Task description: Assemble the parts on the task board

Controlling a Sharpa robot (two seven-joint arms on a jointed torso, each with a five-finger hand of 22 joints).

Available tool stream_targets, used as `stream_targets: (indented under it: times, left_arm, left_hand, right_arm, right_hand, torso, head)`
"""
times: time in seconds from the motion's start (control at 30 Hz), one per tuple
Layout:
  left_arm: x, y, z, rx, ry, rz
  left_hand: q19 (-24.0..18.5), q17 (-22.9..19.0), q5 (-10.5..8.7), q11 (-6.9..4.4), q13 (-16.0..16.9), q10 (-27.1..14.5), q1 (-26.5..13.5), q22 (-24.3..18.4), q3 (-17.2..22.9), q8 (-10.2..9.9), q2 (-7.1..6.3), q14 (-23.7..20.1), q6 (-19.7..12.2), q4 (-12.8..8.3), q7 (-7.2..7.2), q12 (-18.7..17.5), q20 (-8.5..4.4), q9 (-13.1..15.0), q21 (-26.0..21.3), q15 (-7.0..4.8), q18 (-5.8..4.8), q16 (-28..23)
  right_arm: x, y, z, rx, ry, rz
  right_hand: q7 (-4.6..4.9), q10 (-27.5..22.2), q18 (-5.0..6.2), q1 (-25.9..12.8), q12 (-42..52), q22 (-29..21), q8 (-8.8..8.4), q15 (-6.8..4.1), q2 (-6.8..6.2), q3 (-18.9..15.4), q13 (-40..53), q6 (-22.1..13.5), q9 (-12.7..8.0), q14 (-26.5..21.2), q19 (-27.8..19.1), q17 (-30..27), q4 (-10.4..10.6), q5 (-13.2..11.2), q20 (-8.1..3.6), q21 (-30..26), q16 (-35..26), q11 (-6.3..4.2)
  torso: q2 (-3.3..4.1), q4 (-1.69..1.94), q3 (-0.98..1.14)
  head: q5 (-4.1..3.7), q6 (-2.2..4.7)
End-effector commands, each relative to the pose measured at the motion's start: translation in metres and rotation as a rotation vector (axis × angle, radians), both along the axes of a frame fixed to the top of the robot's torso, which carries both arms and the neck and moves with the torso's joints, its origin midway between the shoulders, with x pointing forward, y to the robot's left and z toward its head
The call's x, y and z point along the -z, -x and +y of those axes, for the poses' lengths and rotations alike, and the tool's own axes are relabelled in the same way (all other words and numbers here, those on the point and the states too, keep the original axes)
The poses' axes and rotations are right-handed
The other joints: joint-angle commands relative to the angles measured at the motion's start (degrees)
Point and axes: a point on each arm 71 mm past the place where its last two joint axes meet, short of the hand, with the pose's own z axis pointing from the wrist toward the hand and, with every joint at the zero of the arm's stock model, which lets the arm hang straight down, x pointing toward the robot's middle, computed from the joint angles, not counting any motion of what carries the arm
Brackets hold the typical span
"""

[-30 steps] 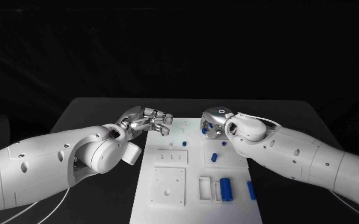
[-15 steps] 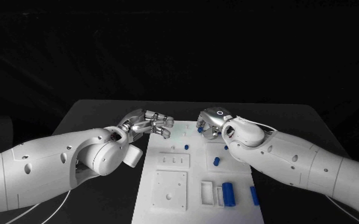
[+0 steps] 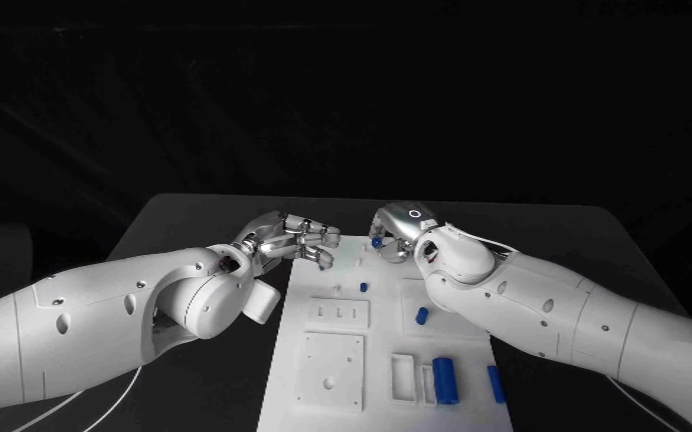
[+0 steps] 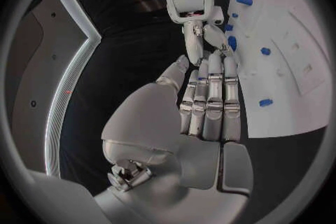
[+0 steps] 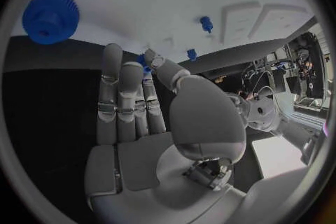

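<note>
The white rectangular task board (image 3: 378,337) lies along the middle of the black tabletop (image 3: 188,217), its far end between the two hands. The silver left hand (image 3: 296,237) hovers at the board's 11 o'clock corner with fingers curled and apart, gripping nothing that I can see; it seems posted there to steady or wait. The silver right hand (image 3: 400,230) sits at the board's 12 o'clock end, fingers bent down around a small blue part (image 3: 376,242). Whether it actually pinches that piece I cannot tell from the head view.

The remaining small blue parts rest on the board itself: a short peg (image 3: 364,286) near the centre, another (image 3: 421,316) toward 3 o'clock, and a long blue cylinder (image 3: 446,380) with a slimmer blue bar (image 3: 496,383) beside it near 5 o'clock, probably laid out loose so they can be picked one by one.

The right wrist view adds a blue toothed gear (image 5: 50,13) standing on the board, well apart from that hand's fingertips (image 5: 112,53), and a small blue piece (image 5: 145,61) close to the thumb. The left wrist view shows the left hand's fingers (image 4: 210,95) empty, reaching toward the other hand (image 4: 210,39) over the board's edge, with blue pegs (image 4: 265,51) dotted across the white surface.
</note>
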Motion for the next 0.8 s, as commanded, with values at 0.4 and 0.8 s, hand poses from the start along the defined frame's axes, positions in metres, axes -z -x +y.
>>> stream_targets:
  times: [0.4, 0.8]
  left_arm:
    - [-0.003, 0.0, -0.005, 0.016, 0.003, -0.009]
    - [-0.004, 0.0, -0.006, 0.019, 0.002, -0.01]
  left_hand:
    - [0.3, 0.0, -0.16, -0.05, 0.0, -0.5, -0.1, -0.1, -0.2, 0.0, -0.25, 0.3, -0.5, 0.1, -0.05, -0.1, 0.05, -0.1, -0.2, 0.11, -0.23, -0.3]
    - [0.3, 0.0, -0.16, -0.05, 0.0, -0.5, -0.1, -0.1, -0.2, 0.0, -0.25, 0.3, -0.5, 0.1, -0.05, -0.1, 0.05, -0.1, -0.2, 0.11, -0.23, -0.3]
  right_arm:
    - [0.001, -0.006, 0.014, 0.005, 0.01, -0.028]
    - [0.005, -0.007, 0.021, 0.001, 0.026, -0.004]
  right_hand:
    - [-0.27, 1.1, 0.31, 0.0, 0.0, 0.4, 0.15, -0.43, 0.23, 1.1, 0.1, 0.6, 0.2, 0.1, 0.2, 0.1, 0.6, 0.0, -0.32, -0.4, -0.3, -0.78]
    - [-0.26, 1.1, 0.32, -0.1, 0.0, 0.8, 0.14, -0.42, 0.31, 1.1, 0.1, 0.5, 0.2, 0.1, 0.2, 0.1, 0.5, 0.1, -0.31, -0.6, -0.3, -0.76]
  torso:
    - [0.34, 0.29, -0.02]
    - [0.53, 0.22, 0.06]
  head:
    - [0.46, 0.34]
    - [0.63, 0.46]
